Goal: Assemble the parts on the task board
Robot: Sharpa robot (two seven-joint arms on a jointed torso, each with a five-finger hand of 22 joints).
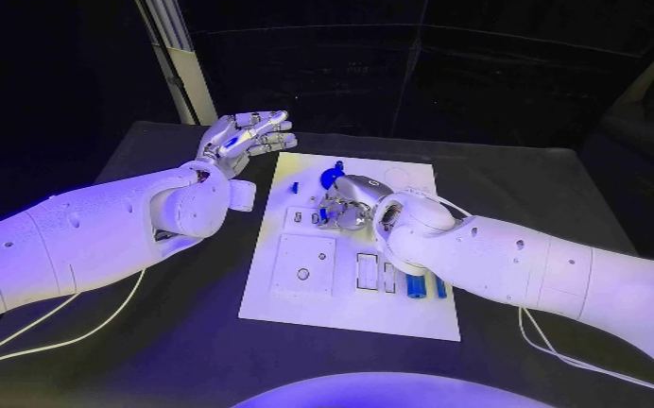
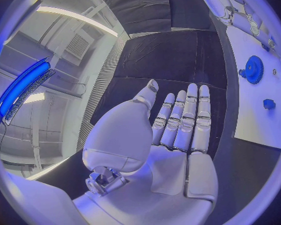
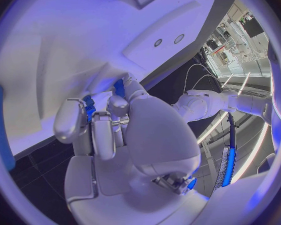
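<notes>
The right hand [image 1: 352, 202] lies low over the middle of the white task board [image 1: 307, 299], and its own arm covers the board's right side, so much of what sits under the palm is hidden. In the right wrist view its fingers [image 3: 103, 135] are curled in close to the board, with small blue parts [image 3: 89, 104] showing between them; they seem to be pinching one of these, but the contact is too crowded to be sure. In the head view a blue gear [image 1: 332, 178] stands just beyond this hand, partly covered by it, and a small blue piece [image 1: 293, 186] lies to its left. Two blue bars [image 1: 416, 285] lie near the board's right edge, half tucked under the right forearm. A raised square plate [image 1: 304, 264] and some small pale fittings [image 1: 296, 217] sit on the board's left half, too small to make out in detail.

The left hand [image 1: 243, 141] is held up beside the board's far left corner, over the black table [image 1: 545, 191], flat and wide open, fingers [image 2: 184, 117] straight and side by side, holding nothing. No writing or label can be read anywhere.
</notes>
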